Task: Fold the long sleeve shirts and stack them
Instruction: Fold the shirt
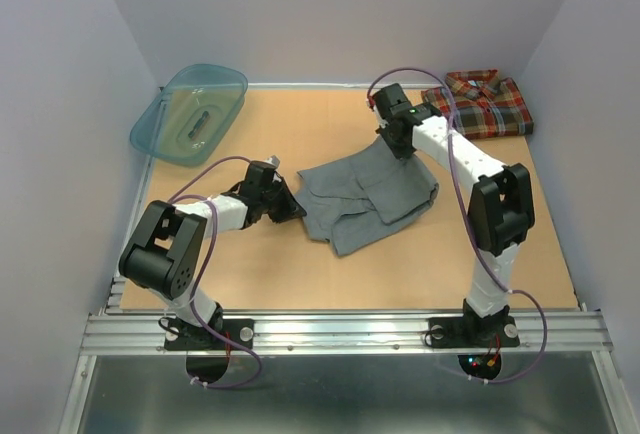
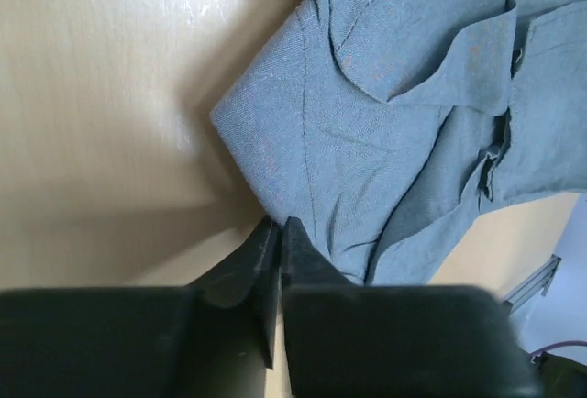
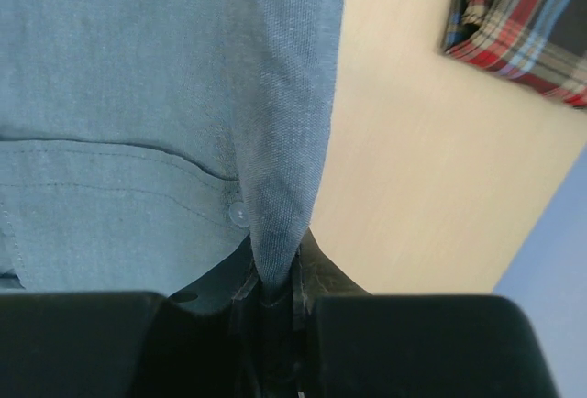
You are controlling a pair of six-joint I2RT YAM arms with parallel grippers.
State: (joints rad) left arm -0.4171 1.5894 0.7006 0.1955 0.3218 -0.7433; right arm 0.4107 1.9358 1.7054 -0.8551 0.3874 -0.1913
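The grey shirt (image 1: 372, 197), of fine woven cloth, is spread rumpled mid-table (image 1: 300, 124). A ridged fold is pinched by the right gripper (image 3: 273, 274). A corner hem lies at the tips of the narrowed left gripper (image 2: 278, 226). The plaid shirt (image 1: 485, 102) is laid folded at the far right corner.

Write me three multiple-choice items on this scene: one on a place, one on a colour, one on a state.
1. Where does the plaid shirt lie?
A) near left corner
B) far right corner
C) between the arm bases

2. What colour is the basin?
A) teal
B) yellow
C) red

3. What is the right pincer doing?
A) standing open over bare wood
B) shut on the grey shirt
C) shut on the plaid shirt

Answers:
1 B: it sits folded by the far right wall.
2 A: the top view shows see-through teal plastic.
3 B: the wrist view shows grey cloth pinched between its fingers.
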